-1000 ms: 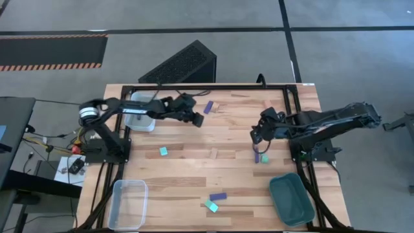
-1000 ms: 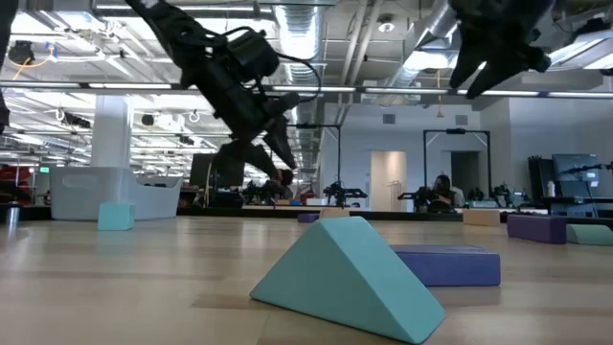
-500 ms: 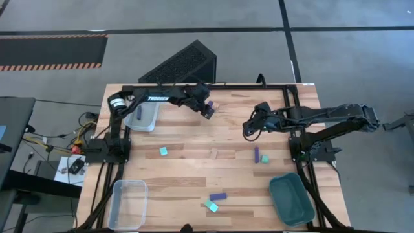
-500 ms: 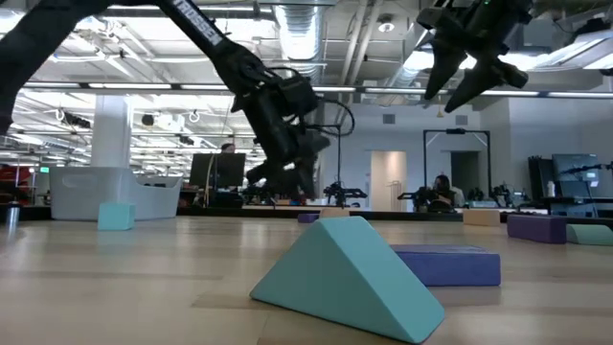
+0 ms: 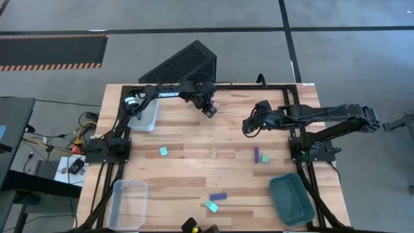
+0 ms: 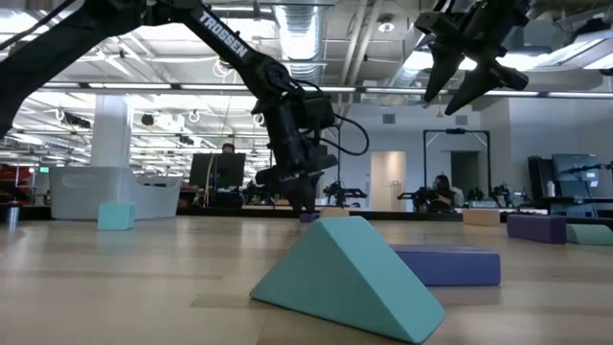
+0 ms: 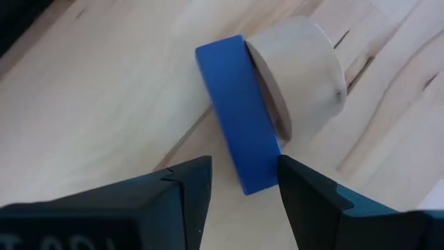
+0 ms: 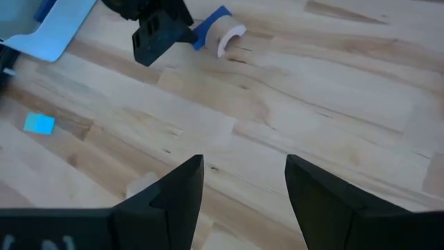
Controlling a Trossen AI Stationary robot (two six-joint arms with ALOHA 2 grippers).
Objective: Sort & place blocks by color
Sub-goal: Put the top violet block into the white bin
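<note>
Nearest in the low view lies a teal wedge (image 6: 345, 278) with a purple bar (image 6: 450, 265) behind it, shapes the high view shows only as specks. At mid-table the right gripper (image 5: 248, 128) hangs released above bare wood. At the far edge, the left gripper (image 5: 208, 108) is spread around a blue bar (image 7: 239, 114); both wrist views show this bar touching a pale wooden half-round (image 7: 302, 69).

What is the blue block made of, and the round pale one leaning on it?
The blue block looks like painted wood or plastic: smooth, even matte colour, no grain showing, so I can't say which. The round pale piece touching it looks like bare wood: tan, unpainted, with faint grain, much like the wooden table beneath.
</note>
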